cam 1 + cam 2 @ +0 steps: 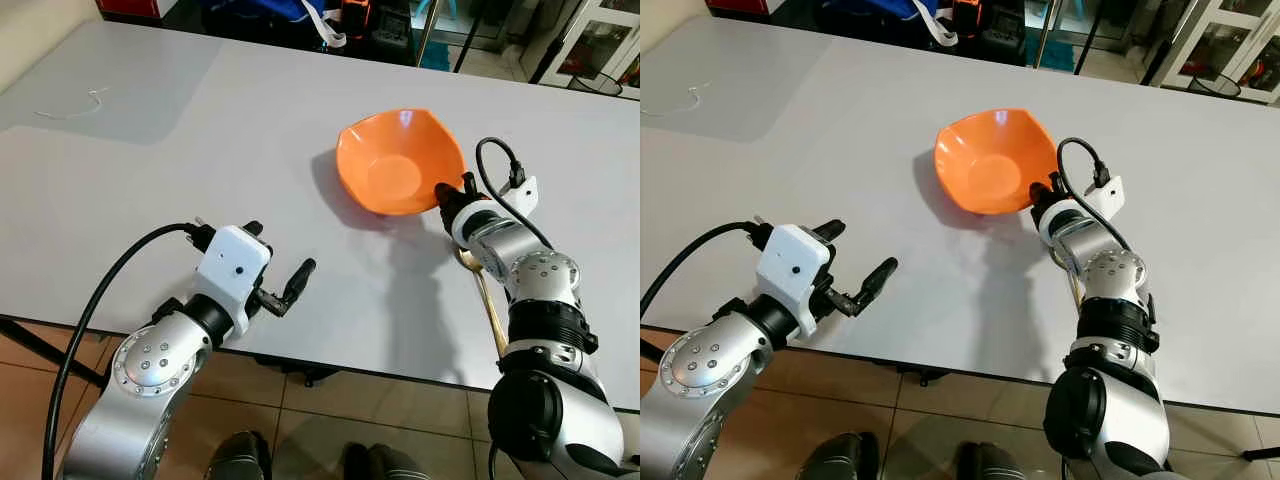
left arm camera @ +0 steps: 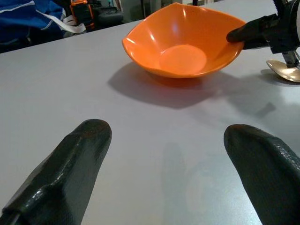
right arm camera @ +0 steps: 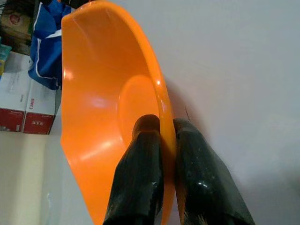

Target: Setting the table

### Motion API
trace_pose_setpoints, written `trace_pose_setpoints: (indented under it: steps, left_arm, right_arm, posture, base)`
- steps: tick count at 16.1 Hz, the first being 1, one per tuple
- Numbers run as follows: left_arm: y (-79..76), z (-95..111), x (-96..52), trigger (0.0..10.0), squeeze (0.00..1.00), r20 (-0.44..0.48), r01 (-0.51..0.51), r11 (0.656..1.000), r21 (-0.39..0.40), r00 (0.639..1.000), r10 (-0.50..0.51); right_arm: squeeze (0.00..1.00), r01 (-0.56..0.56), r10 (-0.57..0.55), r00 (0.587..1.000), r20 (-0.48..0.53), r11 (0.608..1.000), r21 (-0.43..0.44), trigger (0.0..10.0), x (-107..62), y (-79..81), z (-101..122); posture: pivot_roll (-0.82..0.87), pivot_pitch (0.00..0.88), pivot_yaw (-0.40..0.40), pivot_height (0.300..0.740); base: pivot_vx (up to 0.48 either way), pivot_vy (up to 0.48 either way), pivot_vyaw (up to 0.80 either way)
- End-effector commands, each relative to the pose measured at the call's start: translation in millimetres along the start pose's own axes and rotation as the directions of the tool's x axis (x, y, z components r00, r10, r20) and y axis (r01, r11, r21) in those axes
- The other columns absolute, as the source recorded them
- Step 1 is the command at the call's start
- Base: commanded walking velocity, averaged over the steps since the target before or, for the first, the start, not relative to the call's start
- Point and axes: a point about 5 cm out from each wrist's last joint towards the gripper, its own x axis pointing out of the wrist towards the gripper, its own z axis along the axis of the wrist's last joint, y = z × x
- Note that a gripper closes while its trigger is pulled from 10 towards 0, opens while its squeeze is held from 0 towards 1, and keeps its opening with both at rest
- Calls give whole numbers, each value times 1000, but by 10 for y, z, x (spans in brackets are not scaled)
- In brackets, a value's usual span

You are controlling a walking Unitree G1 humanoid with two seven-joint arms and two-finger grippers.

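Observation:
An orange bowl [image 1: 395, 165] sits on the grey table [image 1: 200, 140], a little right of centre. My right gripper [image 3: 161, 129] is shut on the bowl's near right rim, one finger inside and one outside. A gold spoon [image 1: 484, 295] lies on the table just under my right forearm, its bowl end near the orange bowl. My left gripper [image 1: 280, 270] hovers open over the table's near edge to the left, nothing between its fingers [image 2: 79, 159]; it faces the orange bowl [image 2: 183, 42].
The table's near edge [image 1: 380, 370] runs just in front of me, with tiled floor below. A thin white cord [image 1: 75, 105] lies at the far left of the table. Chairs and bags stand beyond the far edge.

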Motion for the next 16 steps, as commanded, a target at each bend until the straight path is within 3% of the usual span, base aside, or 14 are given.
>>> trace_pose_setpoints:
  steps: [1, 2, 3, 4, 8, 9, 10, 11, 16]
  left_arm:
    - [-34, 32, 1, 10000, 0, 10, 30, 1000, 5, 999, -30]
    - [-32, 31, 11, 10000, 0, 11, 32, 999, 5, 999, -32]
    - [-30, 30, 22, 10000, 0, 12, 32, 999, 5, 999, -32]
    - [-25, 36, 30, 10000, 0, 15, 31, 999, 5, 999, -32]
    - [13, 46, 80, 10000, 0, 30, 18, 1000, 9, 999, -18]
    - [35, 55, 92, 10000, 0, 36, -14, 1000, 16, 999, 13]
    - [50, 57, 99, 10000, 0, 38, -32, 999, 11, 999, 31]
    - [93, 78, 110, 10000, 0, 55, -74, 997, -16, 996, 75]
    - [62, 35, 145, 10000, 0, 56, -105, 993, -51, 993, 108]
  right_arm:
    - [0, 0, 0, 1000, -11, 1000, 4, 10000, -1, 30, 35]
    - [671, -2, 2, 1000, -14, 1000, 3, 10000, 1, 48, 42]
    - [925, -4, 4, 1000, -17, 1000, 3, 10000, 1, 73, 56]
    - [1000, -7, 7, 1000, -18, 1000, 0, 10000, -5, 99, 81]
    - [1000, -25, 25, 1000, 4, 1000, -13, 10000, -73, 181, 212]
    - [0, -22, 24, 999, 23, 998, -51, 10000, -178, 181, 291]
    - [0, -18, 20, 999, 29, 997, -70, 10000, -231, 174, 316]
    - [0, 13, -11, 1000, 16, 993, -118, 10000, -400, 110, 320]
    - [0, 74, -64, 996, 67, 985, -157, 10000, -936, -170, 158]
  posture:
    - [127, 139, -82, 740]
    - [125, 135, -82, 740]
    - [126, 130, -83, 740]
    - [126, 124, -85, 740]
    - [121, 95, -92, 740]
    - [118, 85, -98, 740]
    - [116, 82, -101, 740]
    - [106, 75, -102, 740]
    - [59, 70, -56, 740]
  base:
    - [0, 0, 0]
    - [0, 0, 0]
    - [0, 0, 0]
    - [0, 0, 0]
    - [0, 0, 0]
    - [0, 0, 0]
    - [0, 0, 0]
    - [0, 0, 0]
    - [0, 55, 0]
